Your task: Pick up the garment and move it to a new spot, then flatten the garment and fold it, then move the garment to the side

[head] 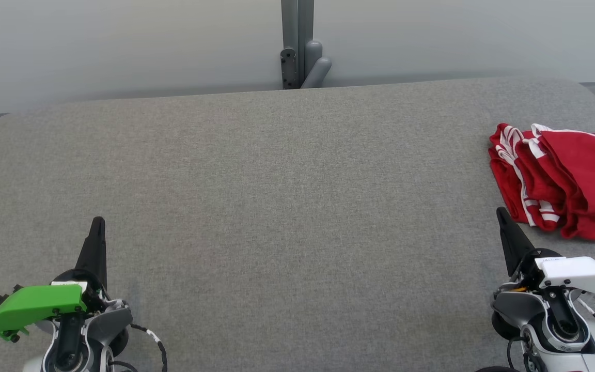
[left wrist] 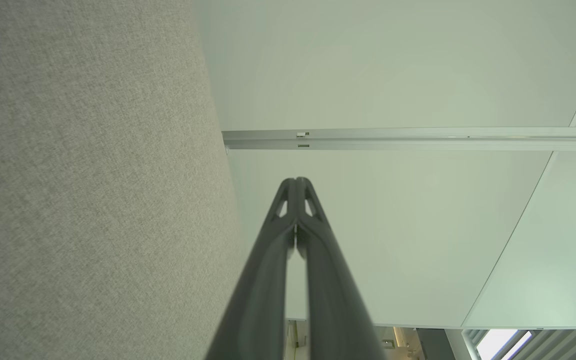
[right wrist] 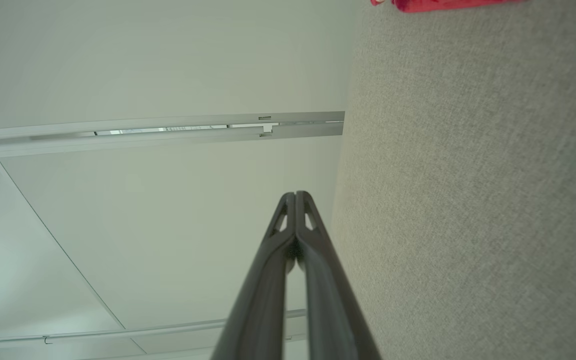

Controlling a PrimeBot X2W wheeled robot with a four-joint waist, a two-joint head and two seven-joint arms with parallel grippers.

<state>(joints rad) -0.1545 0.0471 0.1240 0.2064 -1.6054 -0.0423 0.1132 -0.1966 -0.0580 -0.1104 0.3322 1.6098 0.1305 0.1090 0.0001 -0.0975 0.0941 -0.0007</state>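
At the near left corner of the grey cloth-covered counter, the left fingers are seen pressed together tip to tip, with nothing held between them. From there across the middle to the far edge, flat open cloth is offered as wide room for spreading and folding. The far edge is closely backed by a pale wall and a grey post. At the near right corner the right fingers are shut on nothing as well, their tips just short of the garment. The red, white-striped garment is found against the counter's right edge, lying in loose, rumpled layers. Such a lie would suit both a heap awaiting pickup and a folded piece already set aside. It is judged light, soft and limp, so sagging and unfolding are expected when it is lifted, and only the top layer may be caught by a single pinch. A striped hem or doubled edge is judged the firmest hold. Its right part is cut off by the picture, so overhang there cannot be judged.
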